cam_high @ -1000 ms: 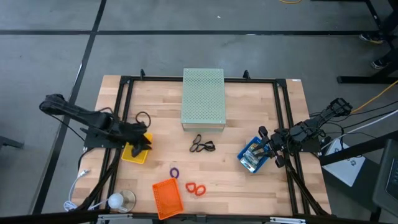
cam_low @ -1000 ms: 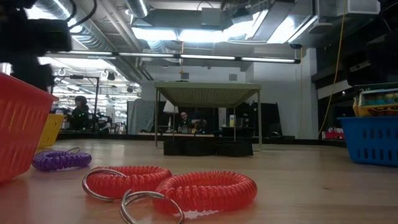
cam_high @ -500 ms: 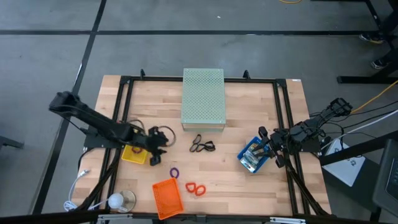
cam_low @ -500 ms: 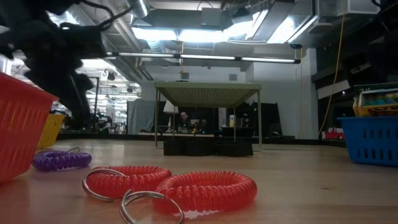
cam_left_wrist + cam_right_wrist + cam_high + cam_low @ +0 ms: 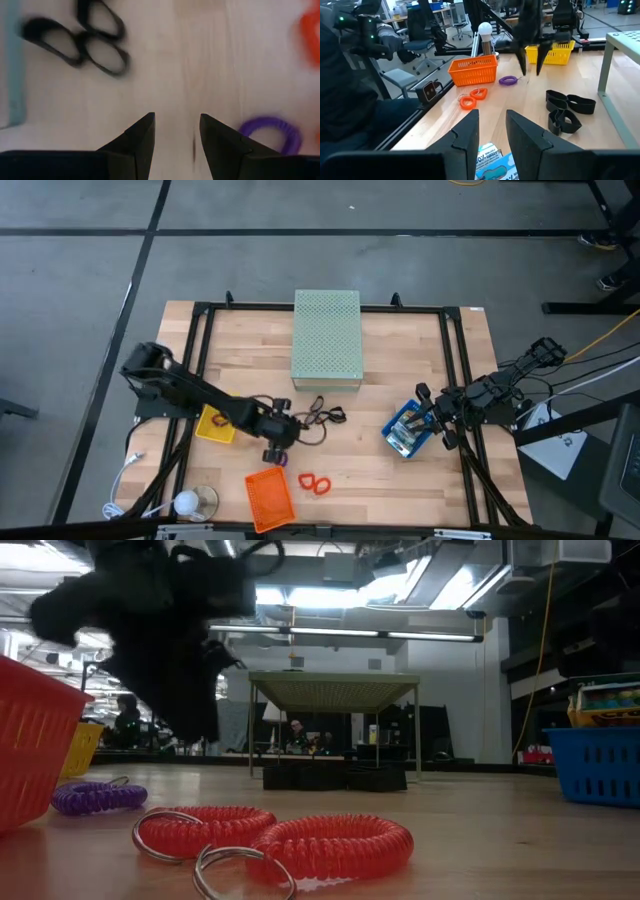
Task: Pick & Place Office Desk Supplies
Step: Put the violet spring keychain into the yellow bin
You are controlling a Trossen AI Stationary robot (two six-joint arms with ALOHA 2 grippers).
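Left gripper hangs open and empty over the wood table, by the purple ring and black loops. Red rings lie nearby. Right gripper is open a little, empty, above printed packets in the blue tray. Packet words are too small to read.

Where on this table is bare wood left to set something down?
Free: between the green box and the blue tray. Crowded: the left end effector hovers open among the black loops, purple ring and red rings.
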